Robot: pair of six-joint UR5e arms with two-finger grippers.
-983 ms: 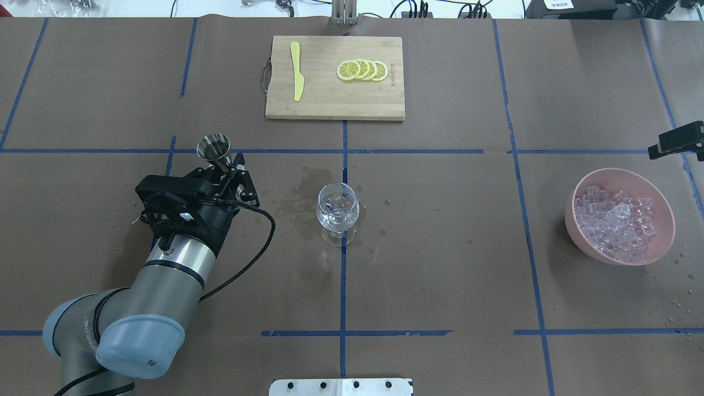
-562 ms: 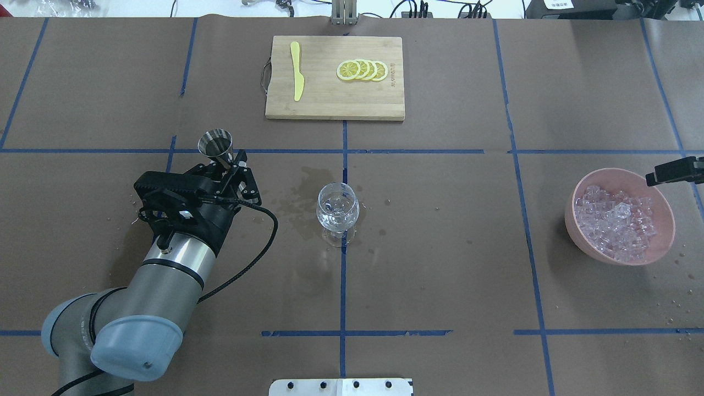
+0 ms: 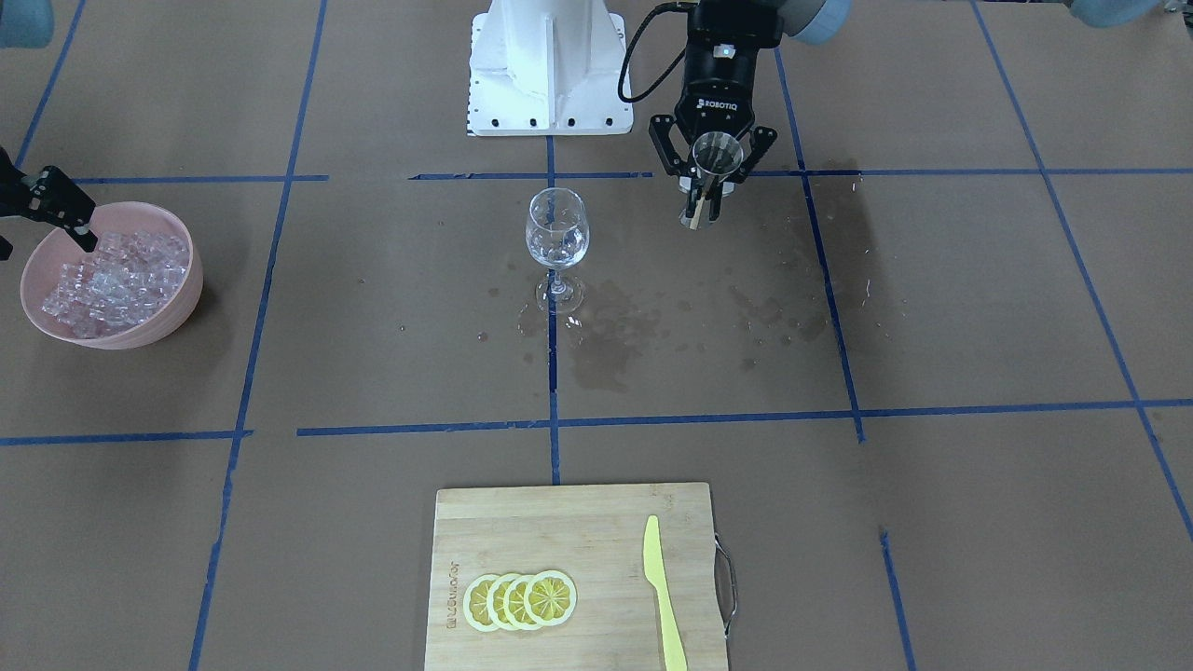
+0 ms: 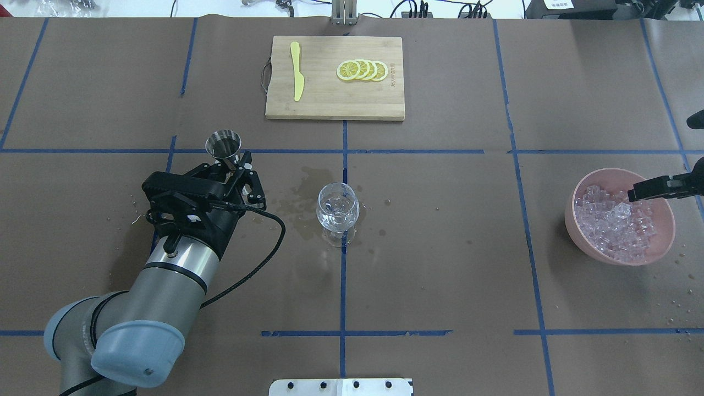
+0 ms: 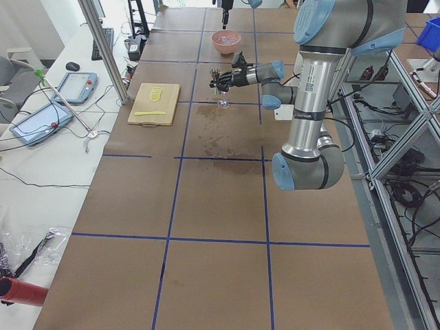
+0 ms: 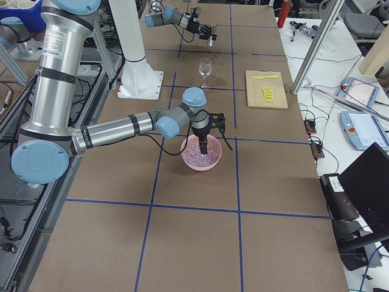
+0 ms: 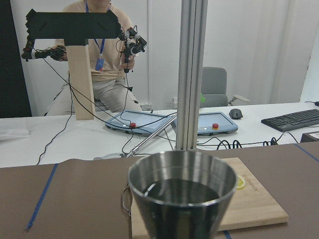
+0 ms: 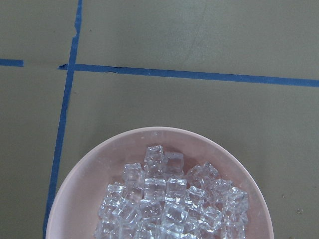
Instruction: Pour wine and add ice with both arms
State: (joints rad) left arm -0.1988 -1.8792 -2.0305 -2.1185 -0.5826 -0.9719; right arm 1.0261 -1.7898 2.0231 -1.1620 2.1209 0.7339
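Steel is what I am checking first: the jigger [image 4: 223,144] is standing upright, mouth up, with the left gripper [image 4: 235,168] pinching its narrow lower cone, at about ten o'clock from the wine glass [image 4: 337,206] in the overhead view and well apart from its rim. Through the left wrist camera I am seeing the wine [image 7: 182,191] lying level inside the cup, so I am judging the pour as not yet done. The ice [image 8: 167,204] is sitting heaped in the pink bowl [image 4: 569,220] out at three o'clock from the glass, and the right gripper [image 3: 45,233] is hanging just above that heap; its fingers seem to be spread apart and holding nothing, though the frame edge is cutting one of them off. To do this well, I am planning to carry the jigger's lip right over the glass mouth before tipping, then tilt slowly toward four o'clock, because the wet stains [image 3: 606,345] around the stem are warning me how easily this liquid misses. On the other side I am aiming for one cube sitting proud on top, and closing gently, since glassy cubes are likely to squirt out sideways.
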